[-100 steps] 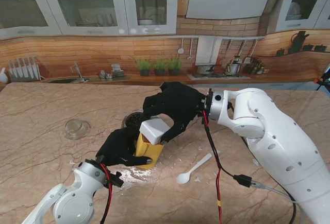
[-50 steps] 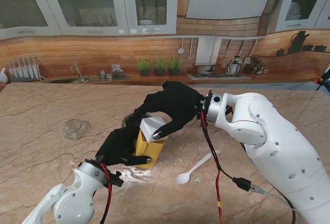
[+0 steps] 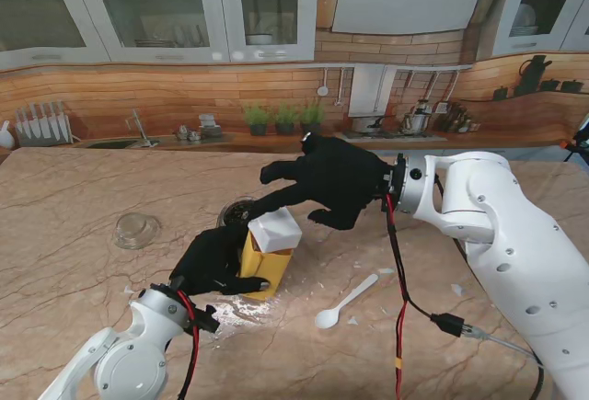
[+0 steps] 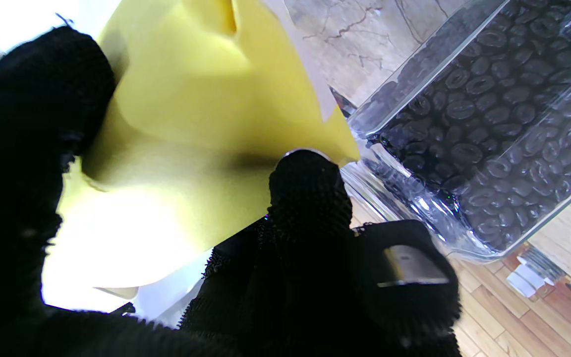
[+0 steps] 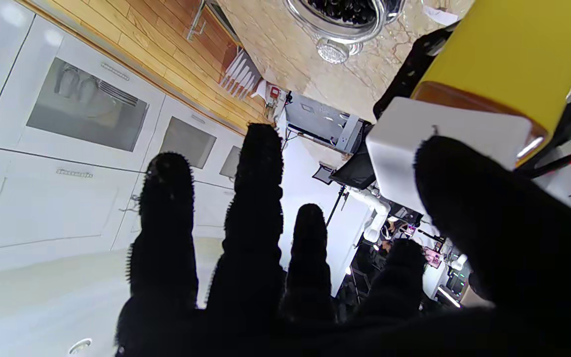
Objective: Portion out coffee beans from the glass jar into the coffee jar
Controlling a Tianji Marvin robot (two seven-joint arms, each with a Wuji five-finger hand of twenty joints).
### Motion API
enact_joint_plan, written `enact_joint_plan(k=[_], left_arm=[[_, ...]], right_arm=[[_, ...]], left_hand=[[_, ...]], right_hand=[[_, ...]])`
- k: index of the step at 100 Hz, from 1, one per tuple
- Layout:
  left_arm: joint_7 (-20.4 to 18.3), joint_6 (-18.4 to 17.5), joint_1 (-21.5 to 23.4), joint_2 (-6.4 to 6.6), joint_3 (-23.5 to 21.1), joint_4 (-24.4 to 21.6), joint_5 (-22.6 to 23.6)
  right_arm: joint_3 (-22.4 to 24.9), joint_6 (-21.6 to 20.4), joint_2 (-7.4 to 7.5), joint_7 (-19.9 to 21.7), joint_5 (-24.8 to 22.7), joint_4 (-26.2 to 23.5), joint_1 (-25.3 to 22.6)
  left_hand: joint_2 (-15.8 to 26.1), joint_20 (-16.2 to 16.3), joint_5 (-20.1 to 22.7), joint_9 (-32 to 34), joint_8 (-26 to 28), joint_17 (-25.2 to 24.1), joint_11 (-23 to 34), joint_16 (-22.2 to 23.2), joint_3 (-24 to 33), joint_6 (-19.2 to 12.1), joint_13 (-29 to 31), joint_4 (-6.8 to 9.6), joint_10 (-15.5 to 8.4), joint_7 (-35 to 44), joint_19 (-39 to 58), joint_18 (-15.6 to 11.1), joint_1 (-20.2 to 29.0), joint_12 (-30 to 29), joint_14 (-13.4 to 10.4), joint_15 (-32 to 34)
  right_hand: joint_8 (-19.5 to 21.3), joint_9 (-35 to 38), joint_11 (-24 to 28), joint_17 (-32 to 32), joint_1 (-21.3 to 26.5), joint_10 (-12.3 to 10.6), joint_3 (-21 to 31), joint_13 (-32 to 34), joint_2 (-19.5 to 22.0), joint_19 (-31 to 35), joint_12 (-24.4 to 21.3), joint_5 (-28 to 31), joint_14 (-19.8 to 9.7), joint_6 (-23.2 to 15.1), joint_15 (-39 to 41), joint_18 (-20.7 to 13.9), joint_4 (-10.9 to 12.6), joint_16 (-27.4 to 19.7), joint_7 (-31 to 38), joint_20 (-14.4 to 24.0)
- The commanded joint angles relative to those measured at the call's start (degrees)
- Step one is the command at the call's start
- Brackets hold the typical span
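Note:
The yellow coffee jar [image 3: 265, 269] stands on the table with its white lid [image 3: 275, 230] on top. My left hand [image 3: 213, 260] is shut around the jar's side, as the left wrist view shows with fingers [image 4: 310, 198] on the yellow wall [image 4: 191, 124]. Just behind it stands the glass jar [image 3: 237, 211], open-topped and holding dark coffee beans [image 4: 488, 124]. My right hand [image 3: 333, 179] hovers above and to the right of the lid, fingers spread and holding nothing. In the right wrist view the lid [image 5: 444, 148] and the yellow jar [image 5: 508, 54] lie beyond its thumb.
A round glass lid [image 3: 137, 230] lies on the marble top to the left. A white plastic spoon [image 3: 345, 302] rests to the right of the yellow jar, nearer to me. White crumbs [image 3: 225, 310] are scattered by the jar's base. A black cable [image 3: 398, 271] hangs from the right arm.
My right hand held the white lid at the yellow jar's top, let it go there and drew back up and to the right. The left hand has kept its hold.

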Motion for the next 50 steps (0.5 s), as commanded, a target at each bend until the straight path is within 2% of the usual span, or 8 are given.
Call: enact_joint_plan(k=[1, 10, 21, 28, 38, 46, 50], left_arm=[[0.0, 0.0, 0.4, -0.29, 0.1, -0.3, -0.2], [0.0, -0.1, 0.4, -0.27, 0.0, -0.3, -0.1], [-0.1, -0.2, 0.3, -0.26, 0.0, -0.3, -0.2], [-0.1, -0.2, 0.3, -0.25, -0.1, -0.3, -0.1], [-0.2, -0.3, 0.3, -0.23, -0.1, -0.3, -0.1], [-0.3, -0.3, 0.2, -0.21, 0.0, -0.3, -0.1], [-0.3, -0.3, 0.2, -0.2, 0.0, -0.3, -0.1]], right_arm=[[-0.5, -0.3, 0.14, 2.3, 1.9, 0.1, 0.4], [-1.1, -0.6, 0.21, 1.9, 1.2, 0.5, 0.6], [-2.3, -0.8, 0.24, 2.6, 1.7, 1.3, 1.2], [-3.2, -0.6, 0.15, 2.0, 1.8, 2.0, 1.6], [-4.5, -0.2, -0.15, 0.9, 2.6, 3.1, 2.2], [-5.5, -0.1, -0.41, -1.0, 2.4, 3.9, 2.9], [-6.0, 0.2, -0.54, -1.1, 2.8, 4.1, 3.1]], left_hand=[[9.2, 0.8, 5.5, 7.5, 4.3, 0.8, 8.2, -0.1, 24.8, -14.3, -0.4, 12.61, -6.5, 13.1, 6.5, -3.4, 9.6, 2.1, 0.9, -0.4], [9.2, 0.8, 5.5, 7.5, 4.4, 0.8, 8.2, -0.1, 24.8, -14.3, -0.4, 12.6, -6.6, 13.2, 6.5, -3.4, 9.6, 2.1, 1.0, -0.4], [9.2, 0.8, 5.5, 7.5, 4.4, 0.8, 8.2, -0.1, 24.8, -14.3, -0.4, 12.61, -6.5, 13.2, 6.5, -3.4, 9.6, 2.1, 0.9, -0.4], [9.2, 0.8, 5.5, 7.5, 4.3, 0.8, 8.3, -0.1, 24.9, -14.3, -0.4, 12.66, -6.5, 13.2, 6.5, -3.4, 9.6, 2.1, 0.9, -0.4], [9.2, 0.8, 5.5, 7.5, 4.4, 0.8, 8.2, -0.1, 24.8, -14.3, -0.4, 12.59, -6.6, 13.2, 6.5, -3.4, 9.5, 2.1, 0.8, -0.4], [9.2, 0.8, 5.5, 7.5, 4.3, 0.8, 8.2, -0.1, 24.9, -14.4, -0.4, 12.62, -6.6, 13.1, 6.5, -3.5, 9.6, 2.1, 0.8, -0.4], [9.3, 0.8, 5.5, 7.5, 4.3, 0.9, 8.2, -0.1, 24.8, -14.4, -0.4, 12.59, -6.6, 13.1, 6.5, -3.5, 9.6, 2.1, 0.8, -0.4]], right_hand=[[2.9, -1.9, 1.9, 0.3, 4.1, -1.3, 3.3, 0.4, -3.2, -0.3, -1.0, -1.0, -1.3, -0.7, -0.5, -0.1, -1.7, -1.0, 1.4, -0.9], [8.2, -0.4, 2.9, 1.6, 4.7, -2.0, 1.8, 1.3, -6.1, 0.1, -1.3, -1.7, -1.7, -0.7, -0.1, -0.8, -2.9, -0.9, 4.9, -1.2], [9.6, 1.1, 3.0, 2.4, 3.2, -2.6, -1.9, 2.5, -7.3, 0.4, -1.4, 0.8, -2.0, -0.7, 0.2, -1.1, -4.1, -0.8, 6.5, -1.2], [10.5, 2.2, 3.3, 3.1, 2.9, -3.1, -4.7, 3.5, -5.3, 0.7, -1.3, 2.8, -2.2, -0.8, 0.4, -1.5, -4.4, -0.6, 7.7, -1.1], [12.7, 5.2, 4.5, 4.1, 3.2, -4.9, -7.7, 5.5, -2.0, 1.2, -0.7, 9.2, -2.7, -1.4, 1.1, -1.9, -4.6, -0.3, 11.2, -0.9], [16.3, 8.7, 6.0, 5.7, 2.7, -6.6, -10.3, 8.0, 0.9, 2.0, 0.6, 17.1, -3.3, -2.8, 2.4, -2.4, -4.8, 0.4, 16.7, -0.8], [18.1, 10.3, 6.3, 6.1, 1.9, -6.7, -11.8, 8.7, 2.1, 2.3, 1.2, 21.8, -3.1, -4.0, 2.8, -2.3, -5.2, 0.7, 22.1, -1.0]])
